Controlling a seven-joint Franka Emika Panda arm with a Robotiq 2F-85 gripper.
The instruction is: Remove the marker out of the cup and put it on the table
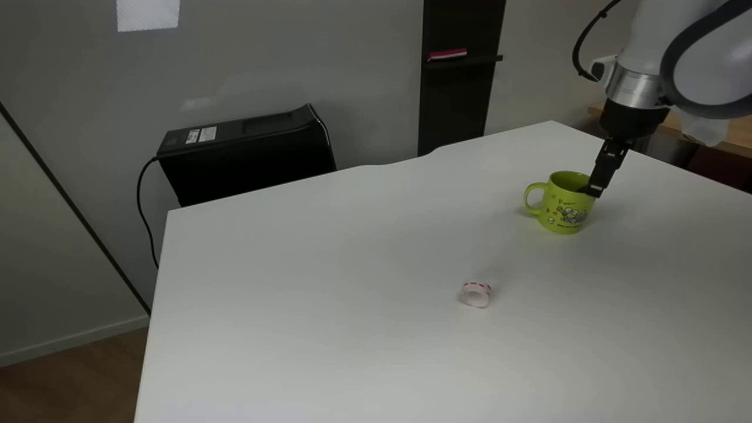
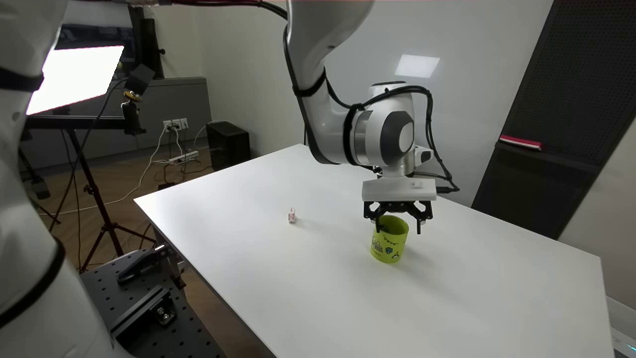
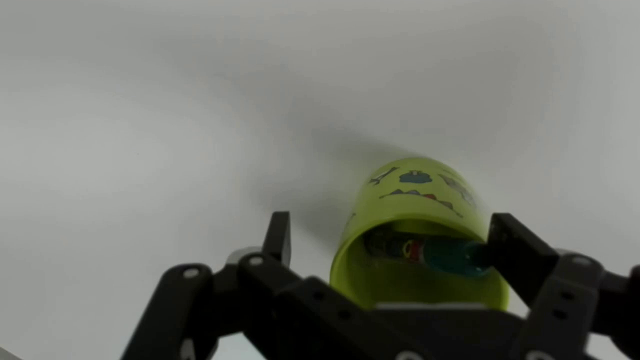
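1. Your gripper is above the lime-green mug, fingers spread wide, nothing clamped between them.
2. Your marker is inside the mug, lying slantwise: teal end toward the finger at the wrist view's right, dark end with a red-and-yellow patch toward the opposite wall. Can't tell how deep it sits.
3. That same finger overlaps the mug's rim and the marker's teal end in the wrist view; can't tell if it touches either. Your other finger is outside the mug, gap between it and the wall.
4. Mug stands upright on your white table.
5. You've also got a small ring-shaped roll with red marks on the table, well apart from the mug.
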